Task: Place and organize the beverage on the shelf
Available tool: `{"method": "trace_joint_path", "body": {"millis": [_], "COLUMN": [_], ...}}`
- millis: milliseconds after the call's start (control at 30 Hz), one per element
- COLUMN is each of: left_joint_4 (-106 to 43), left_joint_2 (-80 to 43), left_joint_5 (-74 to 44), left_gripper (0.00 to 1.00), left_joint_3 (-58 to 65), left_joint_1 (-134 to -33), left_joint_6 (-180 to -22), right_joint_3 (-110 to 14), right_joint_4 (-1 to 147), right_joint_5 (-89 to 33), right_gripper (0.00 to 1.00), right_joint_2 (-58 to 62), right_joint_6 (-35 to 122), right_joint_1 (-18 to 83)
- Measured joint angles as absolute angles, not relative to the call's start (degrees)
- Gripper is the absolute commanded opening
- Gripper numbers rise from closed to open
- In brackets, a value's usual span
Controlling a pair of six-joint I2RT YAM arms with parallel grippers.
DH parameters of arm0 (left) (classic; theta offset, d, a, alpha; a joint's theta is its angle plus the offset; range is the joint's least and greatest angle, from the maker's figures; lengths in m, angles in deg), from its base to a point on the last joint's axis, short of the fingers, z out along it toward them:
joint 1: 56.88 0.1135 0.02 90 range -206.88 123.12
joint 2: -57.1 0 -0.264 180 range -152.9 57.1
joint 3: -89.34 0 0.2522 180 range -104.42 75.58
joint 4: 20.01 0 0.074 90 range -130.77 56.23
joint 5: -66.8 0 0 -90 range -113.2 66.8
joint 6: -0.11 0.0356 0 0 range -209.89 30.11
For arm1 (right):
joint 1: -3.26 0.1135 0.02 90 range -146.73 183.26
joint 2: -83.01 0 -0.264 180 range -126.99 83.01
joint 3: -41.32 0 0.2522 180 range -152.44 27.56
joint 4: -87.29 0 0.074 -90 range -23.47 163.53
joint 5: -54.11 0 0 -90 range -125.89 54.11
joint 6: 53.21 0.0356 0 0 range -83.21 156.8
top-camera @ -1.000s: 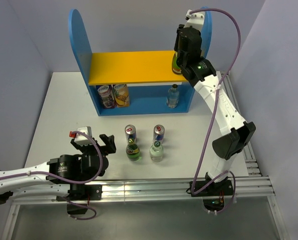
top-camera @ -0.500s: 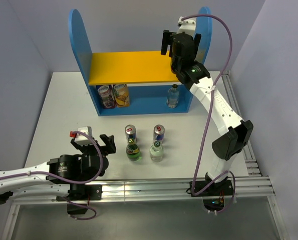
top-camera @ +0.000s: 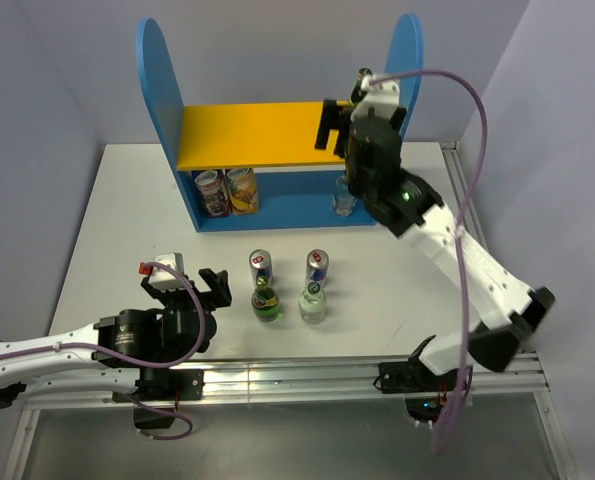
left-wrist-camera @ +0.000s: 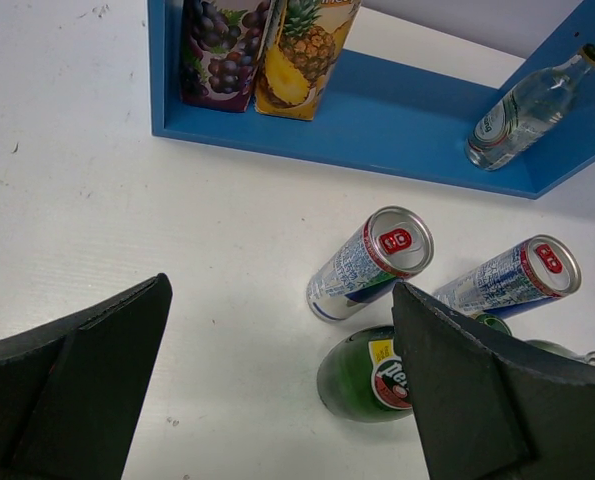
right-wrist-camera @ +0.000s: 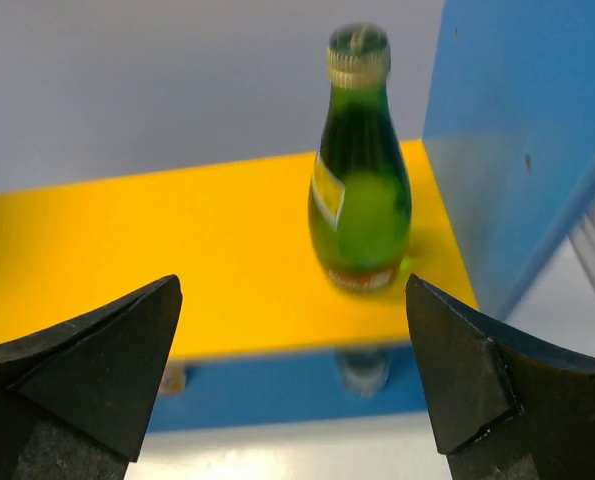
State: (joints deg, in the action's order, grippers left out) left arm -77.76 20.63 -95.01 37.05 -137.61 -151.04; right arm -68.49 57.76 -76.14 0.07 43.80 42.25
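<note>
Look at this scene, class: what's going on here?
The right gripper is open, apart from a green bottle standing on the shelf's yellow upper board beside the right panel. Two juice cartons and a clear bottle sit on the lower level. The left gripper hovers open near two cans and two bottles waiting on the table.

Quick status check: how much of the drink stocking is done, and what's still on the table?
Done: a green bottle stands on the shelf, on its yellow board; two juice cartons and a clear bottle sit on the lower level. In hand: nothing; the right gripper and left gripper are both open and empty. Left: two cans and two more bottles on the table.
</note>
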Motion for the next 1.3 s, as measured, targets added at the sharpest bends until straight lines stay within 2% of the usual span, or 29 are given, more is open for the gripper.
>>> {"method": "trace_joint_path", "body": {"millis": [100, 200, 267, 400, 567, 733, 867, 1100, 1300], "left_joint_4": [-77.87, -77.82, -77.21, -77.10, -86.91, -98.41, -91.92, -76.03, -71.42], "left_joint_2": [20.63, 20.54, 20.13, 16.04, 6.09, 3.19, 8.35, 24.94, 24.98], "left_joint_5": [-95.05, -95.09, -95.29, -96.65, -99.73, -101.63, -100.91, -99.05, -98.46], "left_gripper": [0.99, 0.99, 0.99, 0.99, 0.99, 0.99, 0.99, 0.99, 0.99], "left_joint_3": [37.05, 37.05, 37.05, 36.14, 28.46, 26.50, 30.37, 37.16, 37.69], "left_joint_1": [-137.61, -137.61, -137.61, -137.61, -137.61, -137.61, -137.61, -137.61, -137.61], "left_joint_6": [-151.36, -151.76, -151.10, -150.69, -159.73, -172.56, -164.91, -147.69, -143.39], "right_joint_3": [-56.47, -38.81, -31.51, -24.30, -22.26, -23.14, -23.16, -24.12, -24.84], "right_joint_4": [61.95, 67.35, 67.33, 66.76, 67.79, 68.38, 68.77, 71.24, 73.84], "right_joint_5": [-79.22, -82.92, -83.31, -81.45, -80.05, -79.51, -79.40, -80.97, -81.93], "right_gripper": [1.00, 0.99, 0.95, 0.97, 0.98, 0.98, 0.98, 0.98, 0.98], "right_joint_2": [9.49, 20.66, 24.72, 26.67, 21.38, 11.13, 8.00, 6.45, 3.35], "right_joint_6": [45.05, 46.01, 49.33, 55.76, 61.18, 64.48, 66.03, 66.42, 65.88], "right_joint_1": [48.56, 59.73, 66.36, 74.97, 85.76, 89.50, 91.05, 91.08, 89.70]}}
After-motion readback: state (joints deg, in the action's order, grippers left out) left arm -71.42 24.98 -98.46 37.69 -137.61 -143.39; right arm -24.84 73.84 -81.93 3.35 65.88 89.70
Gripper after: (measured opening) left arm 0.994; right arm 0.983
